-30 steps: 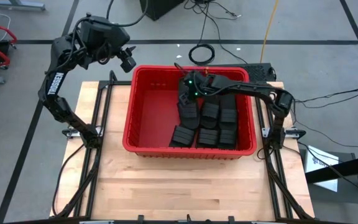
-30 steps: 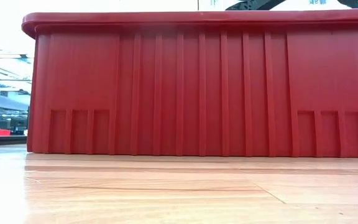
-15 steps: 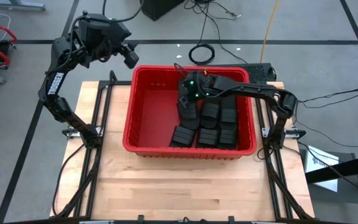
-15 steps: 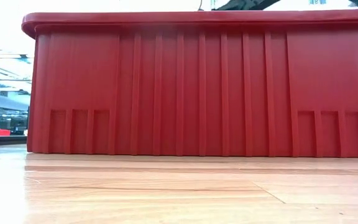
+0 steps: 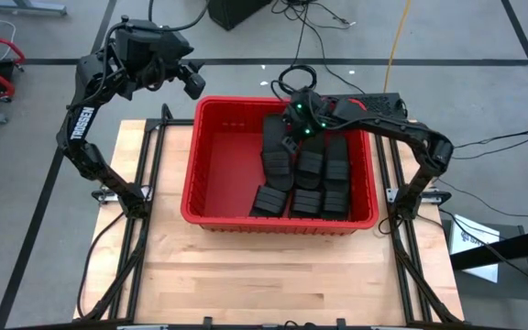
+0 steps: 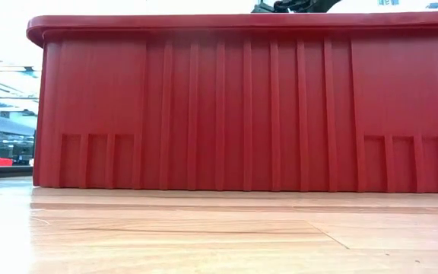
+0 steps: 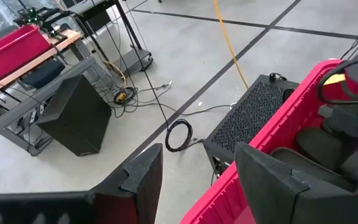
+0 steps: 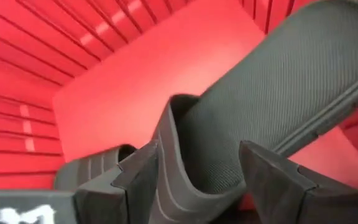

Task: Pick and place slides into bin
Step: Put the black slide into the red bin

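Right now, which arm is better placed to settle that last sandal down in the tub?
Right. Its end effector hangs over the tub's back half, right above the sandals; the left end effector sits outside the back left corner.

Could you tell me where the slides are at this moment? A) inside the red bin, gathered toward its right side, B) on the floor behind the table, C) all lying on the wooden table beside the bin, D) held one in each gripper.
A: the high view shows the black slides inside the red bin, on its right side, under the right gripper.
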`<state>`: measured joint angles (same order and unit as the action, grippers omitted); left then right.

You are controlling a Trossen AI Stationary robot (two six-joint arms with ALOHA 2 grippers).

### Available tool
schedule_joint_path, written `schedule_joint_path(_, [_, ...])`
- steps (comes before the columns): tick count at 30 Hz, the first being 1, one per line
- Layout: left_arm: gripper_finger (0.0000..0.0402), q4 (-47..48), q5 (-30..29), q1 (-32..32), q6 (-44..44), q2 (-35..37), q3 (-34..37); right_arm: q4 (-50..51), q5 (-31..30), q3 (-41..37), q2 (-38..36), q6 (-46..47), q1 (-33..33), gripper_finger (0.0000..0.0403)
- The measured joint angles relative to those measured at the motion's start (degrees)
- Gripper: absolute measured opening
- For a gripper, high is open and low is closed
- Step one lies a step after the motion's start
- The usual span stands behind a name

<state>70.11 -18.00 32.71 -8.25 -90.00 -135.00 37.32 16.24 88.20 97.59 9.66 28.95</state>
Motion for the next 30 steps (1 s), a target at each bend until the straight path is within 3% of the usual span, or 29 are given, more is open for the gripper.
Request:
schedule_joint_path(14, [0.0198,-0.02,-0.08,0.0,-0.17,0.0,0.0,3.23,2.15,-0.14,1.12,-3.97,0.57,0.021])
schedule_joint_path(25, [0.0198,0.07,-0.11,0.0,-0.52,0.0,0.0,-2.21,5.39,-10.25,0.8,-2.51,0.35,0.021])
schedule_joint_path(30, [0.0198,0.09,-0.09,0.0,-0.59,0.0,0.0,-6.75,9.87,-12.96,0.82,0.84,0.39,0.0207])
